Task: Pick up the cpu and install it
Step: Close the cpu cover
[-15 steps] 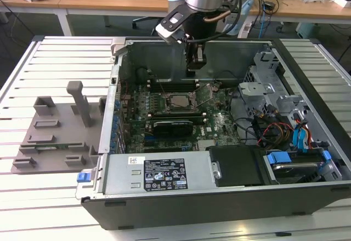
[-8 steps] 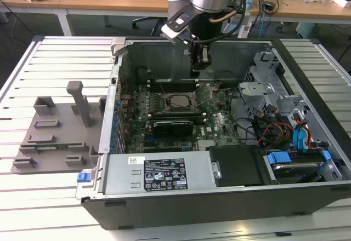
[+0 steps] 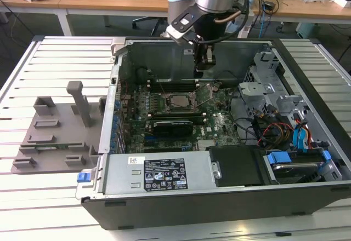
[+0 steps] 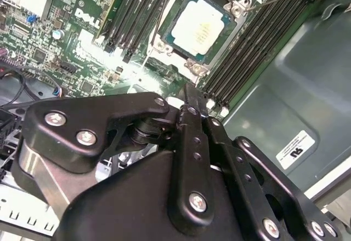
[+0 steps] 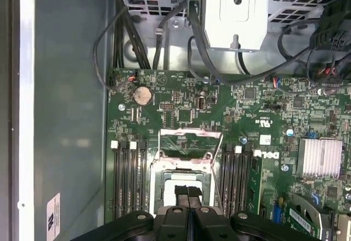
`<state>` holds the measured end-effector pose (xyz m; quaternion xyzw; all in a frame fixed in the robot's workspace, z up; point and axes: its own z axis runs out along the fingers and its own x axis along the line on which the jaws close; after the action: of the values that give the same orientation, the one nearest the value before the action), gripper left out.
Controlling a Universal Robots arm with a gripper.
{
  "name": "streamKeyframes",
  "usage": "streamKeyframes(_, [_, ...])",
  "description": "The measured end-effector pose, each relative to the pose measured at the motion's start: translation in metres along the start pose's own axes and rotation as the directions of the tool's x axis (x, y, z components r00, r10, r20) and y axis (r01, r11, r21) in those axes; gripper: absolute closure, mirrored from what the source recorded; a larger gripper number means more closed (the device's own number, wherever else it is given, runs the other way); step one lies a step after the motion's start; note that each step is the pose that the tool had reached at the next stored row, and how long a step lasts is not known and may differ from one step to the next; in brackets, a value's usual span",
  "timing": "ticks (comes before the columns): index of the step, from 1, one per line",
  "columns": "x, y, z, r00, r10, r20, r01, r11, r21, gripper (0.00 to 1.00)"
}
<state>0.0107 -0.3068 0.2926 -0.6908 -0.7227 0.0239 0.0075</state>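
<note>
Jaws closed, gripper (image 3: pixel 200 71) hangs clear above the socketed cpu (image 4: pixel 201 27).

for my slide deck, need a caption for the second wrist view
Shut tool above the motherboard, with the cpu sitting in its socket between the memory slots

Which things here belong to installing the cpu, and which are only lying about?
Job:
small square silvery-topped cpu
black gripper, shut, hovering near it

Lying about:
grey plastic tray with upright posts
silver finned heatsink
round coin battery
</note>
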Motion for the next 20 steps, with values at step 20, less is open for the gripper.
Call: streamKeyframes(20, [-0.0010,0.0254,0.0055,1.0000,0.000,0.0000,0.000,1.0000,0.0006,0.89])
